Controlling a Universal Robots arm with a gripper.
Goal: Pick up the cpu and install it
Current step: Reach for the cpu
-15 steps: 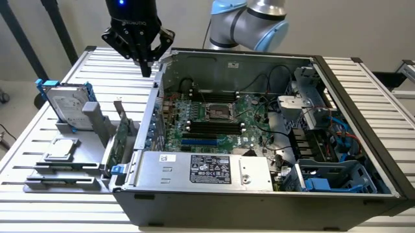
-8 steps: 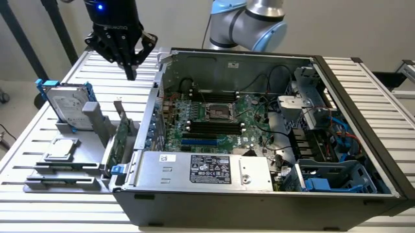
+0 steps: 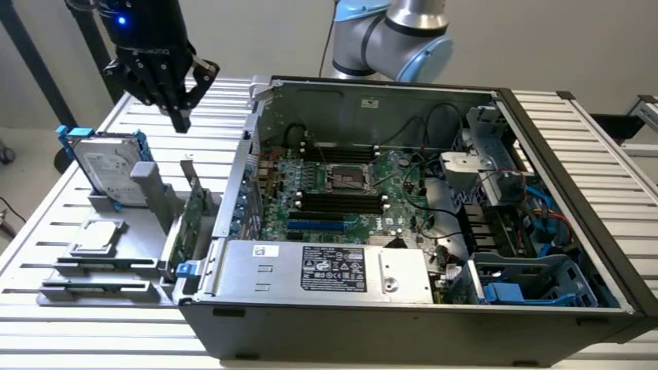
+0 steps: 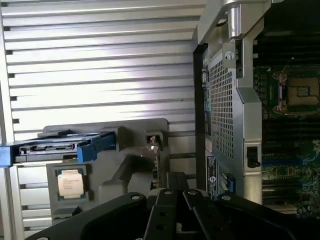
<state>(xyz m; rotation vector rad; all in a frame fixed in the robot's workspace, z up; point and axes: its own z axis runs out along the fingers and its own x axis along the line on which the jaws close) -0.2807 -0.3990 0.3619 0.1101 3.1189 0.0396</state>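
Grey plastic forms the holder (image 3: pixel 149 189) that sits near the edge of the slatted surface (image 3: pixel 31 231) on the exterior view's left. The cpu (image 3: pixel 95 235) lies flat in a recess of this holder, metal top up, on the side nearest that edge. A hard drive (image 3: pixel 106 166) with blue rails stands upright just behind it, and a green card (image 3: pixel 183 231) stands on edge on the holder's other side, next to the open case (image 3: pixel 575 154). The black tool (image 3: pixel 182 122) hangs in the air above the holder, towards the surface's far edge, well apart from the cpu. Its fingers are clenched together with nothing between them. Inside the case, the board's socket (image 3: pixel 347 179) is bare. In the wrist view the cpu (image 4: pixel 70 182) shows left of the tool (image 4: pixel 175 195), away from the case wall.
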